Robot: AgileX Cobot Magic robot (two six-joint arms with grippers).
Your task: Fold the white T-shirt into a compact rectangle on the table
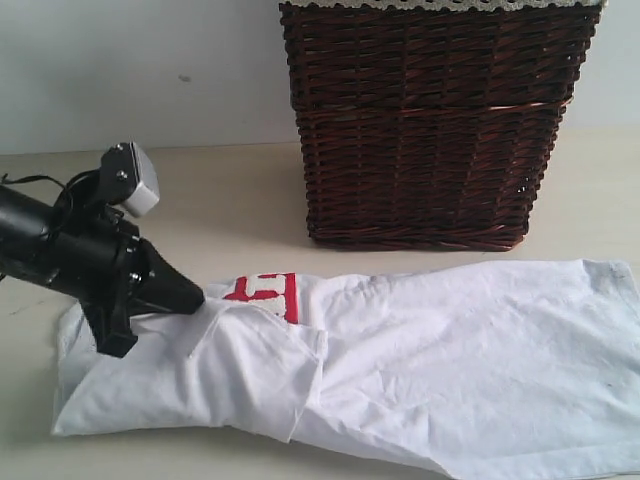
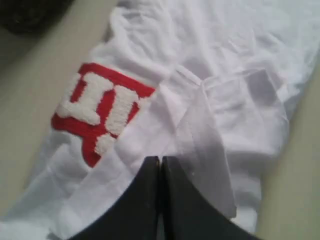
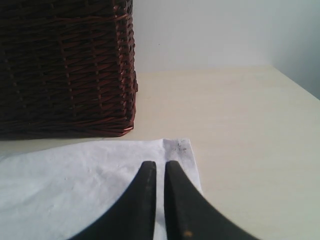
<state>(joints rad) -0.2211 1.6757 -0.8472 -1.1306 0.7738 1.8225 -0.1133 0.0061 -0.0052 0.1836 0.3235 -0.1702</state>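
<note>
You are handling a light, floppy T-shirt [image 1: 450,340], the left pincer [image 2: 160,160] closed on its fabric and the right pincer [image 3: 160,164] sitting closed, seemingly empty; grip its hem corners.

The black gripper [image 3: 160,164] has its fingers drawn almost together, with a thin slit between them, over a corner of the white shirt [image 3: 75,185]. The right part of the shirt lies flat on the pale surface [image 3: 250,130]. A dark brown wicker basket [image 3: 65,65] stands just beyond the shirt's edge, with a white wall [image 3: 210,30] behind.
</note>
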